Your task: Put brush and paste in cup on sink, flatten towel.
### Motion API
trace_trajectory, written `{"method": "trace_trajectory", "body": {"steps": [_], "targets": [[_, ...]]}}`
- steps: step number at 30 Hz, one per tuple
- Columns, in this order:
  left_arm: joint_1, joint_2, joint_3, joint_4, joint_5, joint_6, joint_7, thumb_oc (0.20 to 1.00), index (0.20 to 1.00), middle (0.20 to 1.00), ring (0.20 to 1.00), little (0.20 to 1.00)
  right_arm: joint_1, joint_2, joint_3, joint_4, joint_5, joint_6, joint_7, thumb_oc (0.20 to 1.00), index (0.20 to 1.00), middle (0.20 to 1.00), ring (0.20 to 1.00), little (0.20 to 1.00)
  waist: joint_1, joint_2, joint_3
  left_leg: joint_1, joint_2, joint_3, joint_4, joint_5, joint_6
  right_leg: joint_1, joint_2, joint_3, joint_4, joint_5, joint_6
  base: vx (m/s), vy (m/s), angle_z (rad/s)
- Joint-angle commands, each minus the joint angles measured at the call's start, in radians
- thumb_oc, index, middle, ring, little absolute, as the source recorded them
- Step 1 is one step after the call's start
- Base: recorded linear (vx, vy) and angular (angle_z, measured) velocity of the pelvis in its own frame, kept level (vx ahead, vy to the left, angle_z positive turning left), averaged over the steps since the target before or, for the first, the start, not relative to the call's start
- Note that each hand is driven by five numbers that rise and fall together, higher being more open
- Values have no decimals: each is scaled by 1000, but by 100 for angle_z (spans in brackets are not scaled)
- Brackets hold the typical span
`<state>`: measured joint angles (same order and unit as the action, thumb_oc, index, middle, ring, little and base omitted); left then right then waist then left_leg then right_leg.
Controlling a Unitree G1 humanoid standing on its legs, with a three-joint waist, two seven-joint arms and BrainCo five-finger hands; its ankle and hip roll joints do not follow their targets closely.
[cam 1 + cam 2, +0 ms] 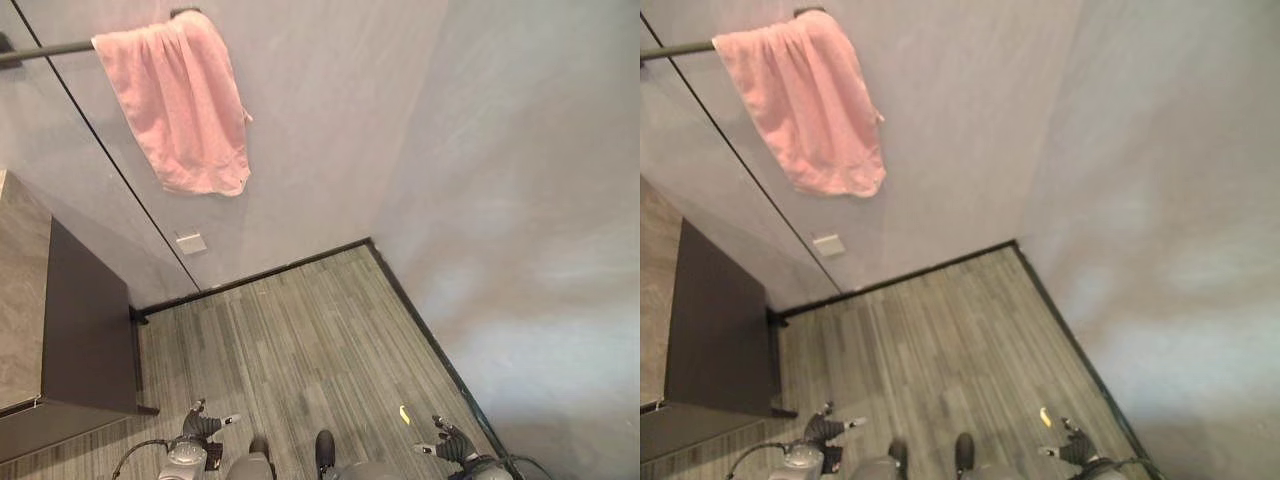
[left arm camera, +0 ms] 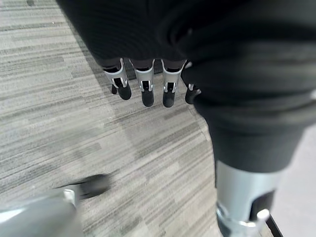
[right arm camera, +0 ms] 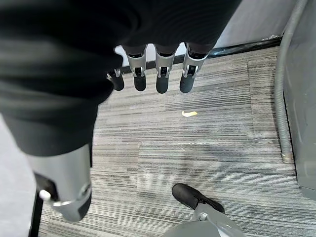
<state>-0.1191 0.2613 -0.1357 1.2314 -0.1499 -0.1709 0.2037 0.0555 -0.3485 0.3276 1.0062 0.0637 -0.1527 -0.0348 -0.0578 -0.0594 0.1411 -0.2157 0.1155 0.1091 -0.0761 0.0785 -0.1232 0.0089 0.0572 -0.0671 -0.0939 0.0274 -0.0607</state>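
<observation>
So we're looking down at a grey striped plank floor [image 1: 300, 330] in a corner of pale grey walls. The pink terry towel [image 1: 178, 100] is up at about 11 o'clock, bunched and draped unevenly over a dark metal rail [image 1: 45, 48]. At 9 o'clock there's a dark cabinet with a grey stone top [image 1: 60, 330]. Our left hand [image 1: 203, 425] hangs low at 7 o'clock, fingers [image 2: 143, 84] straight and relaxed, holding nothing. Our right hand [image 1: 447, 440] sits at 5 o'clock, fingers [image 3: 160, 74] equally loose and empty. A small yellow scrap [image 1: 404, 413] lies on the floor just beside the right hand.
</observation>
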Motion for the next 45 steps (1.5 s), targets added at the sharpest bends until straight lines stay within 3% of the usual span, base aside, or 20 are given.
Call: {"method": "trace_trajectory", "body": {"steps": [1, 3, 5, 6, 7, 9, 11, 12, 13, 17, 18, 28, 32, 35, 36, 38, 39, 40, 43, 45], "targets": [[-14, 40, -12, -16, 6, -35, 26, 1000, 1000, 1000, 1000, 1000, 30, -11, -3, -3, -17, -23, -13, 1000, 1000, 1000, 1000, 1000, 23, -5, -40, -72, 12, 56, -11, 102, 27, 96, -106, 80, 115, -104, 156, 485, 247, -18], [0, 43, -18, -2, 27, -30, 21, 1000, 1000, 1000, 1000, 1000, 22, 0, -3, 30, -28, -14, -9, 1000, 1000, 1000, 1000, 1000, 45, 6, -59, -48, 8, 31, 12, 146, 26, 141, -123, 115, 137, -133, 166, 550, 339, -36], [14, 49, -23, 16, 43, -23, 17, 1000, 1000, 1000, 1000, 1000, 16, 17, -11, 52, -36, -4, -16, 1000, 1000, 1000, 1000, 1000, 50, 2, -79, -41, -13, 13, 63, 124, 51, 148, -163, 137, 205, -130, 182, 511, 376, -62], [21, 53, -21, 18, 43, -20, 17, 1000, 1000, 1000, 1000, 1000, 17, 24, -19, 70, -37, -4, -20, 1000, 1000, 1000, 1000, 1000, 47, -3, -87, -39, -27, 19, 88, 106, 65, 128, -182, 148, 267, -99, 191, 495, 443, -83], [15, 61, -18, 18, 43, -14, 14, 1000, 1000, 1000, 1000, 1000, 12, 35, -34, 84, -29, 1, -20, 1000, 1000, 1000, 1000, 1000, 38, -12, -86, -9, -59, 38, 120, 56, 100, 65, -225, 162, 412, 19, 203, 471, 473, -69], [3, 82, -7, 11, 34, -9, 12, 1000, 1000, 1000, 1000, 1000, 6, 44, -26, 77, -38, 3, -16, 1000, 1000, 1000, 1000, 1000, 31, -10, -74, 31, -78, 43, 120, 25, 126, 5, -229, 176, 536, 151, 190, 352, 385, -28], [-10, 98, -12, -5, 40, -10, 9, 1000, 1000, 1000, 1000, 1000, 4, 43, -21, 67, -35, 5, -18, 1000, 1000, 1000, 1000, 1000, 12, 4, -55, 61, -86, 33, 121, -3, 139, -65, -192, 192, 641, 173, 183, 302, 274, 21], [-18, 106, -16, -19, 43, -10, 6, 1000, 1000, 1000, 1000, 1000, 10, 41, -21, 59, -26, 0, -13, 1000, 1000, 1000, 1000, 1000, -11, 6, -49, 85, -101, 9, 112, -10, 141, -103, -116, 227, 638, 111, 177, 366, 235, 17], [-26, 112, -13, -28, 40, -14, 7, 1000, 1000, 1000, 1000, 1000, 12, 42, -29, 59, -18, -2, -15, 1000, 1000, 1000, 1000, 1000, -15, 12, -50, 103, -104, -4, 98, -11, 142, -139, -97, 215, 608, 91, 173, 350, 188, 25], [-37, 117, -24, -52, 50, -22, 15, 1000, 1000, 1000, 1000, 1000, 23, 34, -45, 23, 21, -9, -21, 1000, 1000, 1000, 1000, 1000, -49, 12, -42, 168, -126, -31, 71, -38, 135, -190, -91, 138, 455, 11, 166, 255, 97, 47], [-39, 121, -37, -81, 61, -32, 17, 1000, 1000, 1000, 1000, 1000, 25, 25, -61, -4, 49, -20, -19, 1000, 1000, 1000, 1000, 1000, -62, 2, -37, 196, -142, -51, 77, -54, 134, -210, -80, 131, 356, 23, 179, 289, 62, 31], [21, 121, -2, -186, 48, -57, 30, 1000, 1000, 1000, 1000, 1000, 28, -111, -197, -215, 165, -71, -24, 1000, 1000, 1000, 1000, 1000, -69, -44, -47, 269, -187, -129, 97, -121, 131, -184, -39, 90, 223, 51, 181, 215, -6, 35], [36, 130, 0, -235, 58, -66, 26, 1000, 1000, 1000, 1000, 1000, 24, -169, -243, -273, 191, -86, -26, 1000, 1000, 1000, 1000, 1000, -60, -43, -56, 242, -194, -131, 231, -143, 98, -126, -33, 110, 176, 29, 157, 197, -71, 28], [14, 149, -20, -320, 51, -73, 35, 1000, 1000, 1000, 1000, 1000, 19, -207, -291, -338, 224, -102, -51, 1000, 1000, 1000, 1000, 1000, -58, -47, -12, 100, -154, -75, 466, -83, 28, -111, -56, 76, 179, 9, 134, 43, -40, 62], [-13, 161, -35, -334, 58, -73, 37, 1000, 1000, 1000, 1000, 1000, 37, -205, -304, -371, 232, -105, -58, 1000, 1000, 1000, 1000, 1000, -66, -58, -4, 65, -74, 10, 441, -87, 43, -87, -87, 53, 163, 0, 133, 126, 23, 108], [-26, 186, -48, -355, 78, -79, 40, 1000, 1000, 1000, 1000, 1000, 42, -210, -310, -398, 235, -106, -55, 1000, 1000, 1000, 1000, 1000, -51, -60, -6, 55, -57, -14, 369, -111, 55, -62, -103, 61, 141, -10, 148, 241, 119, 65], [-21, 216, -44, -411, 91, -87, 50, 1000, 1000, 1000, 1000, 1000, 38, -213, -317, -415, 237, -115, -58, 1000, 1000, 1000, 1000, 1000, -46, -41, -23, 59, -19, -65, 242, -76, 43, -57, -109, 83, 124, -19, 161, 224, 161, 16], [-20, 216, -43, -412, 91, -87, 50, 1000, 1000, 1000, 1000, 1000, 38, -213, -316, -415, 237, -115, -58, 1000, 1000, 1000, 1000, 1000, -46, -42, -21, 67, -19, -64, 232, -72, 43, -53, -110, 83, 124, -20, 160, 259, 246, 6], [-41, 236, -52, -434, 87, -97, 65, 1000, 1000, 1000, 1000, 1000, 27, -209, -320, -412, 243, -121, -73, 1000, 1000, 1000, 1000, 1000, -39, -12, -27, 20, 90, -93, 60, 68, 4, -26, -144, 102, 116, -45, 179, 230, 265, 11], [-47, 240, -60, -444, 91, -100, 67, 1000, 1000, 1000, 1000, 1000, 17, -205, -317, -405, 243, -119, -83, 1000, 1000, 1000, 1000, 1000, -37, -3, -27, 13, 102, -83, 12, 93, -7, -3, -158, 106, 106, -57, 187, 195, 234, 1]]}}
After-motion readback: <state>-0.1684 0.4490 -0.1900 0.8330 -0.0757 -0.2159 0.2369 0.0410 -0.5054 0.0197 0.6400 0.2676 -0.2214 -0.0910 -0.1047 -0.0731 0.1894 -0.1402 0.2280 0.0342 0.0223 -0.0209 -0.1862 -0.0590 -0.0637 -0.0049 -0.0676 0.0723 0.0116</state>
